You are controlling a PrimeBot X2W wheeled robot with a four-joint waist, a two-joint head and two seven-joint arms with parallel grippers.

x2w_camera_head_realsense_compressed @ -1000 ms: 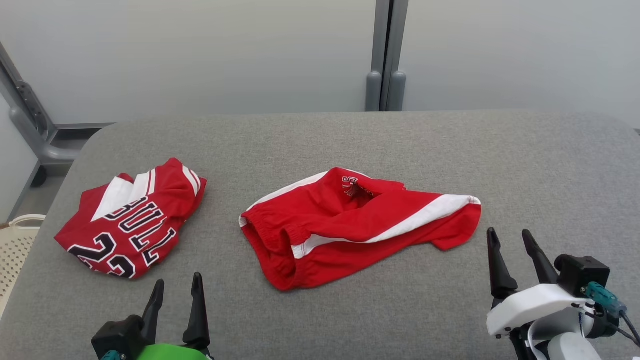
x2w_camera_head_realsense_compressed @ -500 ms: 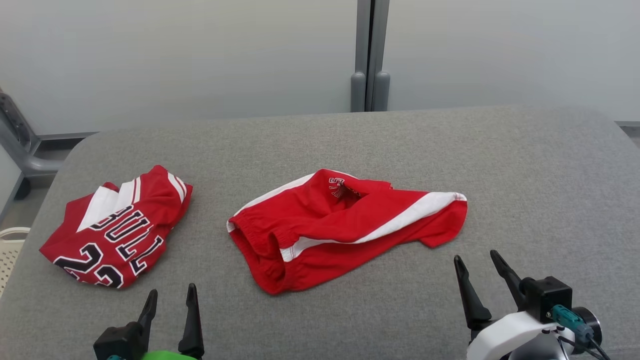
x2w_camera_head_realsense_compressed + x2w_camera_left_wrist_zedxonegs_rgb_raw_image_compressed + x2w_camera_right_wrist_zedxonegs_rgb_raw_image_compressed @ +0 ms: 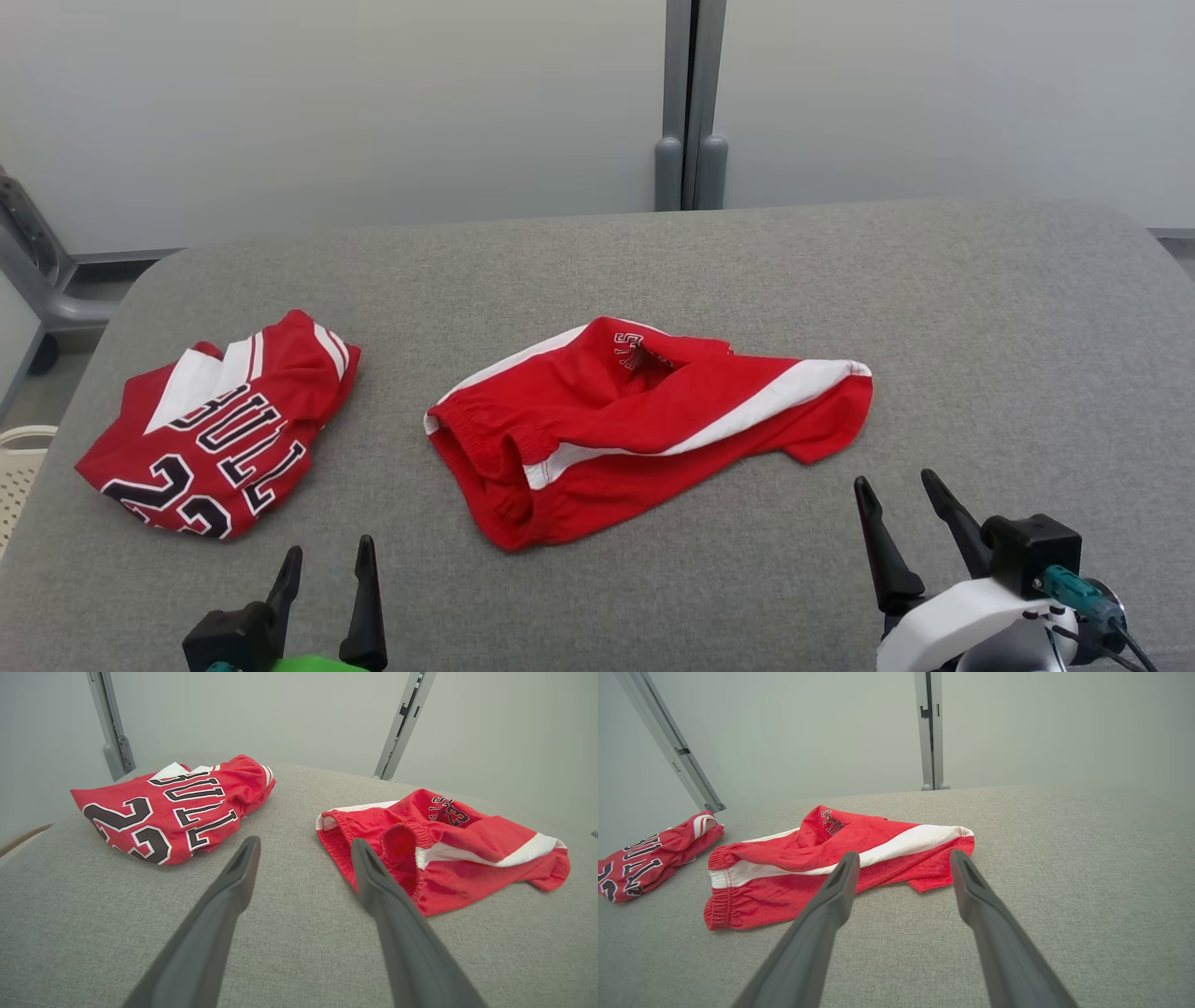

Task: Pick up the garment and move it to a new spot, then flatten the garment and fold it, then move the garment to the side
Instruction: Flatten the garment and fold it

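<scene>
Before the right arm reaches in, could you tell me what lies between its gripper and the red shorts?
Only bare grey surface separates the right gripper from the red shorts, as the head and right wrist views show.

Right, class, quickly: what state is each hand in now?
Left hand: open, holding nothing.
Right hand: open, holding nothing.
</scene>
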